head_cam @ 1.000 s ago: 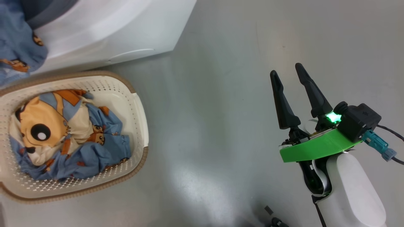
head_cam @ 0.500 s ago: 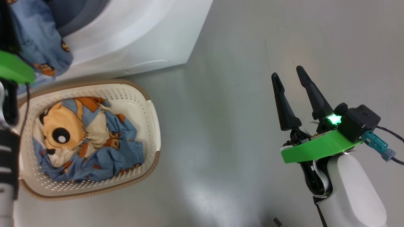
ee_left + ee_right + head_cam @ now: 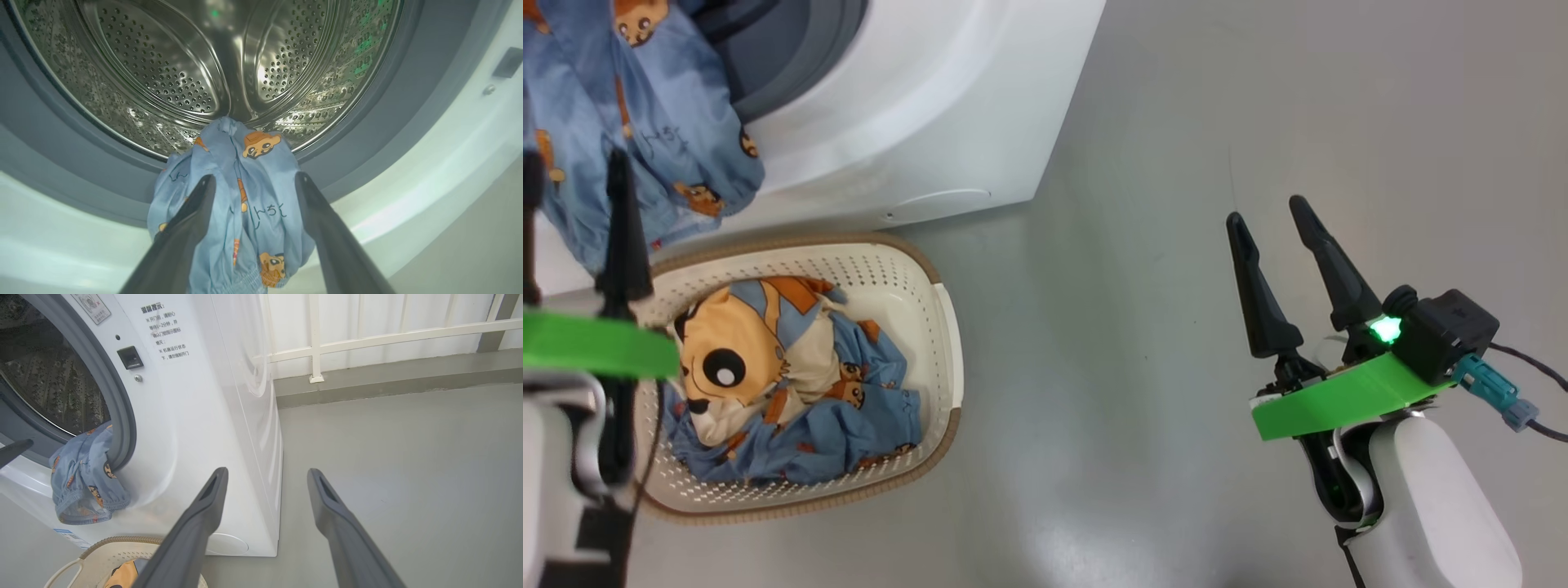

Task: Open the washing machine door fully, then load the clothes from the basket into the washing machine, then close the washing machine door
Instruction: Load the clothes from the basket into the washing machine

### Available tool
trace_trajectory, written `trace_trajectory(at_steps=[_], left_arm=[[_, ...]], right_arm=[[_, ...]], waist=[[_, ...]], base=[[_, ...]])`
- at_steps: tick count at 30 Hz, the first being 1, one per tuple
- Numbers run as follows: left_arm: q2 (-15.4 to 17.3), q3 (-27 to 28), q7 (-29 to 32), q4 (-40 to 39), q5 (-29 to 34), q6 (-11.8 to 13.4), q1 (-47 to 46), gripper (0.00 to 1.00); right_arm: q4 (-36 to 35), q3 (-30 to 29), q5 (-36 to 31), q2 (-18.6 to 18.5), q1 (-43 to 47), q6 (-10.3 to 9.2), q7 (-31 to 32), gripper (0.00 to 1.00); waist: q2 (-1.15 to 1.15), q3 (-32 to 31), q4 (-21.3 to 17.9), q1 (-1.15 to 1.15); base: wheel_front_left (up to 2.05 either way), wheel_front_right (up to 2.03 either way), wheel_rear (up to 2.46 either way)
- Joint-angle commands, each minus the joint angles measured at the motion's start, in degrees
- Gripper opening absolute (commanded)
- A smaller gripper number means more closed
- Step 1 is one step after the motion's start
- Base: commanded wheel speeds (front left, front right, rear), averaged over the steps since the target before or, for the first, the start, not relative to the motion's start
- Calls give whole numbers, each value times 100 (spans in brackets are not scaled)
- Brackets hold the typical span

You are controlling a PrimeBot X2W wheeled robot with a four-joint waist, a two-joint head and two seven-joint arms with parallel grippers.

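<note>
The white washing machine (image 3: 931, 122) stands open, and its steel drum (image 3: 184, 81) is bare inside. One light blue garment (image 3: 261, 196) hangs out over the grey gasket and down the machine's front (image 3: 86, 473). My left gripper (image 3: 255, 177) is open just in front of that garment, its fingers apart on either side of it and holding nothing. The cream basket (image 3: 947, 327) sits on the floor below the opening, with more clothes (image 3: 792, 376) in it, one showing a big tan face. My right gripper (image 3: 1266, 209) hangs open over bare floor, far right of the basket. The washing machine door is out of view.
Grey floor (image 3: 1094, 367) stretches between the basket and my right arm. To the right of the machine, a white railing (image 3: 367, 339) runs along the wall behind a low grey kerb.
The head camera has swung, shifting machine and basket rightward and downward in the picture. My left gripper has come into the head view, open, below the hanging garment. The right gripper is unchanged.
</note>
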Motion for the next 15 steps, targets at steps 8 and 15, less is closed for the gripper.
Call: trace_trajectory(at_steps=[8, 15], left_arm=[[56, 396, -30, -989, -29, 169, 1236, 100], [-62, 435, -30, -1298, -88, 277, 1784, 100]], right_arm=[[-89, 133, 76, -42, 174, 52, -27, 100], [-127, 55, 77, -82, 194, 52, -27, 100]], waist=[[0, -229, 10, 0], [0, -253, 34, 0]], base=[[0, 0, 0], [0, 0, 0]])
